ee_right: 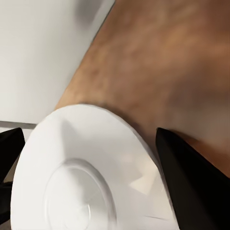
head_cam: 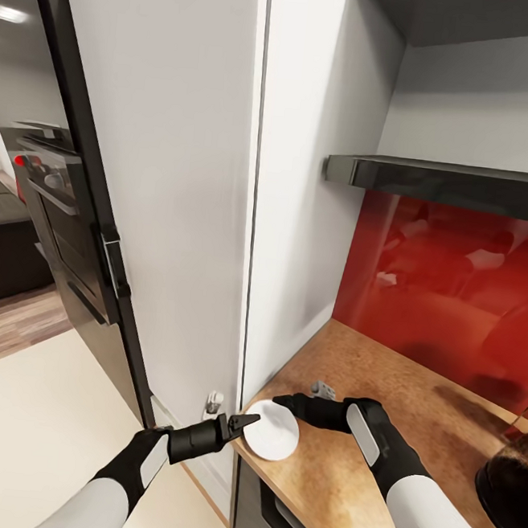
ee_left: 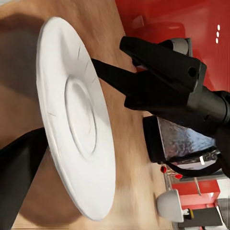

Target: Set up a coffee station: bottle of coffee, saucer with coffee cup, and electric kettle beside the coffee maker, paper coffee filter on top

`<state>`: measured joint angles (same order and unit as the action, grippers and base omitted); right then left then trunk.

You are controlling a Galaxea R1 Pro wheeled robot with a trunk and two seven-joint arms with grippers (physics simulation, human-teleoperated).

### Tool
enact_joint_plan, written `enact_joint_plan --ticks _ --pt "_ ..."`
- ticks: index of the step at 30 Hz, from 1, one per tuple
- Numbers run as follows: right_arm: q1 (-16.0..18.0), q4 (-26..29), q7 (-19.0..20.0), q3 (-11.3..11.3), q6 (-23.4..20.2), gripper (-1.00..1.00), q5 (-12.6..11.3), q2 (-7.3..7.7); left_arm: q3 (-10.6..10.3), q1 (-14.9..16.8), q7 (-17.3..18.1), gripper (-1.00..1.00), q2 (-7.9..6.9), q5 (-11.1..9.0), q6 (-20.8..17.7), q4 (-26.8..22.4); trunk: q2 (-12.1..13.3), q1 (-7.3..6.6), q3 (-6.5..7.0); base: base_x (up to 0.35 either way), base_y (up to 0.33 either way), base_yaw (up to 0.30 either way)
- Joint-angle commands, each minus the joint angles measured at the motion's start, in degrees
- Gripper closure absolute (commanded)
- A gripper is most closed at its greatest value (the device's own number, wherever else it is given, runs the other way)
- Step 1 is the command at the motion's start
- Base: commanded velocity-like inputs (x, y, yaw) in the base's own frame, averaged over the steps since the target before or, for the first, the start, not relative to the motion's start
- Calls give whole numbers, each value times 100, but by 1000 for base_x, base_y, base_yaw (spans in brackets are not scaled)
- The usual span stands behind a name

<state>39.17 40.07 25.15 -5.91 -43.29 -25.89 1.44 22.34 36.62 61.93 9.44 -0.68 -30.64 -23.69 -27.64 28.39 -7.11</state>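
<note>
Low in the frame, the saucer (head_cam: 272, 430) is held up, tilted, just above the countertop's corner edge; my left gripper (head_cam: 242, 420) pinches its thin rim (stiff, light, slippery, chip-prone), right gripper (head_cam: 283, 401) spread beside it.

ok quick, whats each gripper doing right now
Left gripper: at the saucer's edge; cannot tell whether it grips.
Right gripper: open, fingers either side of the saucer's rim.

Light: bright and even for you | glare: glossy red backsplash (head_cam: 455, 290) mirrors pale shapes | shadows: soft under the shelf (head_cam: 449, 185) | blur: both wrist views smeared | edges: head view's verticals lean.
</note>
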Motion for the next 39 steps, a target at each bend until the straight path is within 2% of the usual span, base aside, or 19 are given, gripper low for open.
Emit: enact_joint_plan --ticks 1,13,39 --pt "3 -1 7 -23 -21 -100 40 5 6 3 6 -100 4 42 -62 45 -9 3 -13 0 0 0" --pt "3 -8 8 -24 -22 -100 40 5 2 3 49 -100 44 42 -71 215 -9 3 -13 0 0 0" --pt "3 -142 10 -31 -22 -100 49 -2 -5 3 131 -100 56 42 -73 225 -9 3 -13 0 0 0"
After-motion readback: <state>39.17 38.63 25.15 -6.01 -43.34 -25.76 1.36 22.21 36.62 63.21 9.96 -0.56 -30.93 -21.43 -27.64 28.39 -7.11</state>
